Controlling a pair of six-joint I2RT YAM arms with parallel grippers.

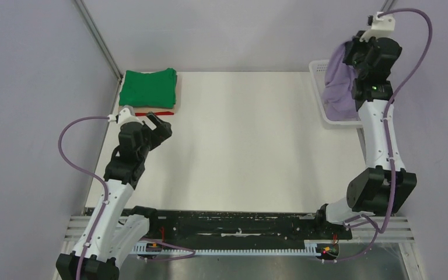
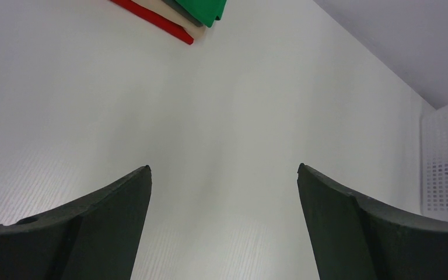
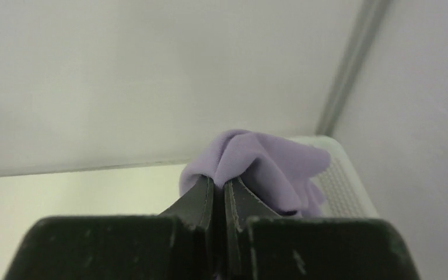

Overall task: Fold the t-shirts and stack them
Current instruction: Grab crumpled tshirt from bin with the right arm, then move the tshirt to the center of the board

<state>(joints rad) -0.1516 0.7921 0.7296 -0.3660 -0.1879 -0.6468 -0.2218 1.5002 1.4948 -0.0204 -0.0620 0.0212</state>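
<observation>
**Top, left-wrist and right-wrist views: lifting the unfolded shirt.** The right jaws are pressed together with a pinch of the lavender t-shirt (image 3: 268, 163) between their tips. The rest of the cloth hangs in a loose bunch beyond and below them. In the top view the shirt drapes from the raised right arm (image 1: 379, 134) over the white mesh basket (image 1: 318, 73), at about 2 o'clock on the surface (image 1: 245, 140). We cannot tell whether its lower hem has left the basket.

The left jaws stand fully apart and hold nothing. They hover over bare surface at about 9 o'clock, just beside the finished pile. In that pile the green t-shirt (image 1: 149, 87) lies on top, at about 10 o'clock, and an edge of the red t-shirt (image 1: 160, 112) shows beneath it. We cannot make out the thin layer between the two.

We judge the step in hand to be drawing the last shirt out of the basket, with folding not yet begun. The next move calls for carrying the shirt toward the middle of the surface and laying it flat. The left jaws will probably need to take a second edge, because a single pinch leaves the cloth crumpled.

The main obstacles are the basket rim, which may snag trailing cloth, and the left arm (image 1: 131, 157), which stands close to the pile.
</observation>
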